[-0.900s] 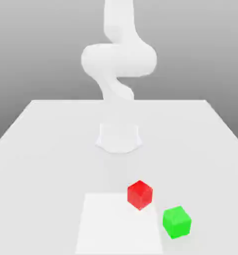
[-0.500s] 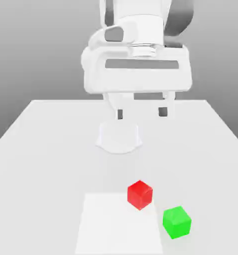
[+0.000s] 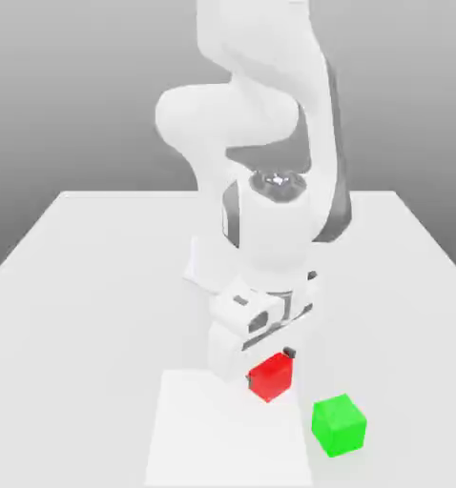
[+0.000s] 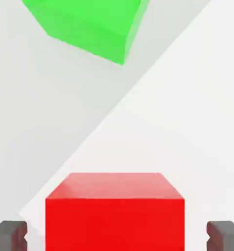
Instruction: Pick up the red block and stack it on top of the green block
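Note:
The red block [image 3: 272, 378] rests on the white table [image 3: 79, 286], on the corner of a paler square patch. My gripper [image 3: 268, 367] has come down over it and stands open, one dark fingertip on each side. In the hand view the red block [image 4: 114, 211] sits between the two fingertips [image 4: 11, 235], and a gap of table shows on each side of it. The green block [image 3: 339, 424] stands apart on the table, nearer the front edge and toward the exterior view's right; the hand view shows the green block [image 4: 89, 24] beyond the red one.
A paler square patch [image 3: 213, 438] marks the table near its front edge. The arm's round base [image 3: 201, 272] stands behind the blocks at the table's middle, and the arm rises above it.
The hand has dropped from high above the table down to the red block, with its fingers now on either side of it. Neither block has moved.

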Tool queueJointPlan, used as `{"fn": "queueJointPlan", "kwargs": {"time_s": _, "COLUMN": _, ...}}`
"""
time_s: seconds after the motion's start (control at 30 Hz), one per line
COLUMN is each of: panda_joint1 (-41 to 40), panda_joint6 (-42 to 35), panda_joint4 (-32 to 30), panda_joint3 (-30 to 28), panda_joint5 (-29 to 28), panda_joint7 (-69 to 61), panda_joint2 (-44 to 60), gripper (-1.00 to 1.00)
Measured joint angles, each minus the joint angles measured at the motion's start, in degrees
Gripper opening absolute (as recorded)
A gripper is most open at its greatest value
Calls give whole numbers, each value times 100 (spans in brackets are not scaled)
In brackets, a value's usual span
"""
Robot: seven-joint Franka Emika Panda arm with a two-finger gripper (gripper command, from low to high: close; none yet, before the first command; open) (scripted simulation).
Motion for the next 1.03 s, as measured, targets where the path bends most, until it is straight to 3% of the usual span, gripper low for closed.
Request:
{"fn": "queueJointPlan", "kwargs": {"time_s": 0.17, "panda_joint1": -14, "panda_joint6": -20, "panda_joint4": -3, "panda_joint3": 10, "panda_joint5": -19, "panda_joint7": 17, "panda_joint2": -17, "gripper": -100}}
{"fn": "queueJointPlan", "kwargs": {"time_s": 0.43, "panda_joint1": 19, "panda_joint6": -1310, "panda_joint4": -146, "panda_joint3": -59, "panda_joint5": -288, "panda_joint7": 288, "panda_joint2": -1452, "gripper": -100}}
{"fn": "queueJointPlan", "kwargs": {"time_s": 0.73, "panda_joint1": 569, "panda_joint6": -2410, "panda_joint4": 1442, "panda_joint3": 252, "panda_joint5": -257, "panda_joint7": 2355, "panda_joint2": -966, "gripper": -100}}
{"fn": "queueJointPlan", "kwargs": {"time_s": 0.9, "panda_joint1": 616, "panda_joint6": -1722, "panda_joint4": 1662, "panda_joint3": 243, "panda_joint5": -305, "panda_joint7": 2629, "panda_joint2": -58, "gripper": -100}}
{"fn": "queueJointPlan", "kwargs": {"time_s": 0.93, "panda_joint1": 620, "panda_joint6": -1570, "panda_joint4": 1672, "panda_joint3": 238, "panda_joint5": -317, "panda_joint7": 2642, "panda_joint2": 104, "gripper": 100}}
{"fn": "queueJointPlan", "kwargs": {"time_s": 1.03, "panda_joint1": 620, "panda_joint6": -1570, "panda_joint4": 1672, "panda_joint3": 238, "panda_joint5": -317, "panda_joint7": 2642, "panda_joint2": 104, "gripper": 100}}
